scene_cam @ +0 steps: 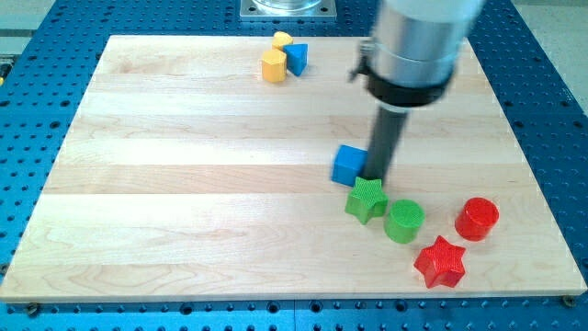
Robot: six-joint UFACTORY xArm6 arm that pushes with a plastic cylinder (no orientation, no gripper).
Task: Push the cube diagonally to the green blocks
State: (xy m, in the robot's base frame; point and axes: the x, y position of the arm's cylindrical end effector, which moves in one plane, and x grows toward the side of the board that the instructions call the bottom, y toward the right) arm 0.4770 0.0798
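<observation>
A blue cube (347, 165) lies on the wooden board (184, 184) right of the middle. My tip (375, 176) sits just to the cube's right, touching or almost touching it. A green star (367, 199) lies just below the tip and the cube. A green cylinder (404, 221) stands to the star's right, close beside it.
A red cylinder (477, 219) and a red star (440, 262) lie at the view's lower right. At the view's top, a yellow hexagonal block (274, 66), a smaller yellow block (281, 39) and a blue block (298, 59) sit clustered together. The arm's grey body (415, 41) hangs above.
</observation>
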